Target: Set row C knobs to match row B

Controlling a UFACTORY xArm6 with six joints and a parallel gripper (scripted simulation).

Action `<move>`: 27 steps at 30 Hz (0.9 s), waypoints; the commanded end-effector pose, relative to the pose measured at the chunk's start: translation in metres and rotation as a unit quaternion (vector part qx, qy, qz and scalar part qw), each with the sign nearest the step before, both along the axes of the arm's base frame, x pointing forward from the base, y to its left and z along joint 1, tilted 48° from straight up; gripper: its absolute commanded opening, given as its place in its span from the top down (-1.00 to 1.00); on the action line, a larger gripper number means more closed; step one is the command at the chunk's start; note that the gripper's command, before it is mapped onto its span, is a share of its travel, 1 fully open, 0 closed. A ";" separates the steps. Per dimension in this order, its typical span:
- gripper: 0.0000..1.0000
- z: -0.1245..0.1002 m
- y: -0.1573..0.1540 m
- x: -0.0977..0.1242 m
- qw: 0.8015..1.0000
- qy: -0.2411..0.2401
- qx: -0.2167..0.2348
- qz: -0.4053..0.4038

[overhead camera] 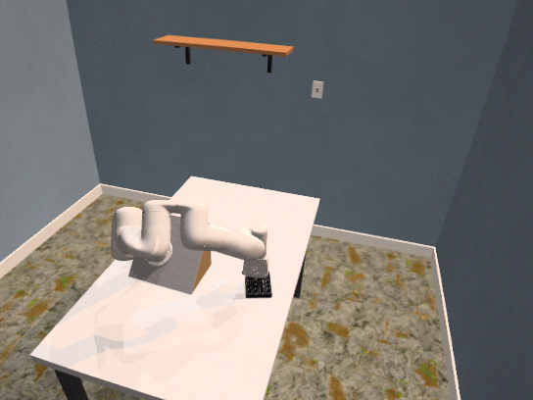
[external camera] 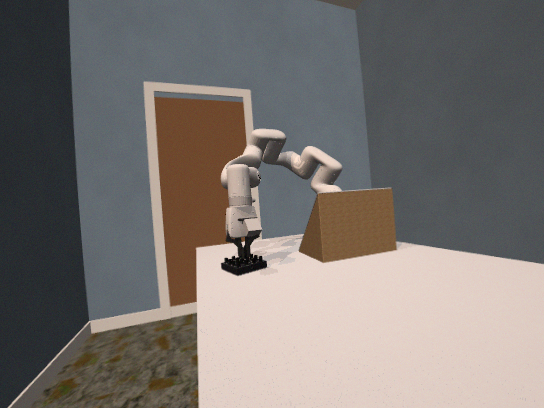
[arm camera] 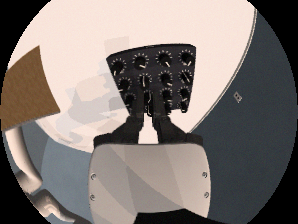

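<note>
The knob box (overhead camera: 259, 286) is a small black box with rows of black knobs. It stands on the white table near the right edge. It also shows in the exterior view (external camera: 244, 263) and in the wrist view (arm camera: 153, 79). My gripper (arm camera: 147, 98) points straight down onto the box, and it shows in the top and exterior views (overhead camera: 257, 277) (external camera: 245, 253). Its dark fingers are shut on one knob in the row second nearest the wrist camera, second from the left in that view. The fingers leave that knob's white line in sight. The knob names are too small to read.
A brown wedge-shaped block (overhead camera: 171, 265) carries the arm's base; it shows behind the box in the exterior view (external camera: 350, 225) and at the left of the wrist view (arm camera: 23, 92). The table's edge (overhead camera: 294, 275) runs close beside the knob box.
</note>
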State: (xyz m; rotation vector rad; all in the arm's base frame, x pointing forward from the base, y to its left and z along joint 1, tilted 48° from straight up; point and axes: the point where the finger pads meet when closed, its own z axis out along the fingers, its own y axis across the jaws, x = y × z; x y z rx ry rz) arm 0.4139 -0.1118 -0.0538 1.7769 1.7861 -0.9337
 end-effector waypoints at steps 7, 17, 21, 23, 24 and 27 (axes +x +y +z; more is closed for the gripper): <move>0.84 0.001 0.001 0.001 0.998 0.047 0.010 0.044; 0.84 0.001 0.001 0.001 0.995 0.069 0.015 0.064; 0.84 0.001 0.001 0.001 0.995 0.075 0.016 0.069; 0.84 0.001 0.001 0.001 0.994 0.076 0.016 0.071; 0.84 0.001 0.001 0.001 0.994 0.077 0.016 0.071; 0.84 0.001 0.001 0.001 0.994 0.078 0.016 0.072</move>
